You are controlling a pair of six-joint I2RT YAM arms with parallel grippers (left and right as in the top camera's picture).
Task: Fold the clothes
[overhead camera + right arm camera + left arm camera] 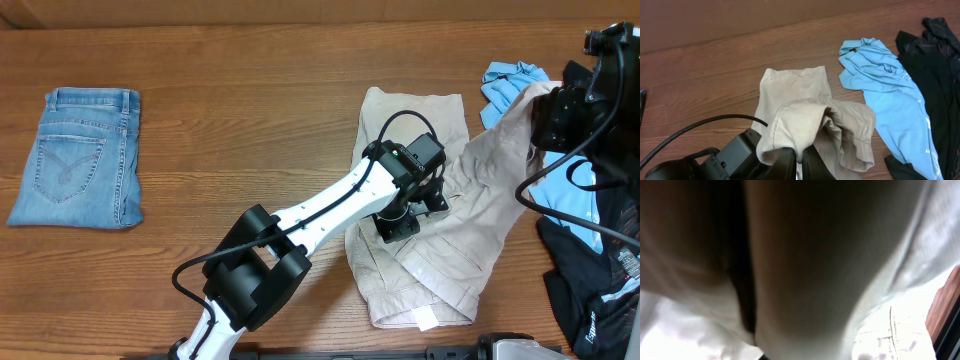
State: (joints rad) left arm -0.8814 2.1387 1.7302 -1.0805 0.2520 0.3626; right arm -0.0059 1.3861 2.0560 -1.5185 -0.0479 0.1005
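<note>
One pair: crumpled beige shorts (455,255).

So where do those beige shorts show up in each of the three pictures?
Overhead: beige shorts spread right of centre.
Left wrist: blurred pale cloth fills nearly the whole frame, very close up.
Right wrist: centre, with a lifted fold pinched in the right gripper.
Shared landmark: light blue shirt just right of the shorts, in the overhead and right wrist views.
</note>
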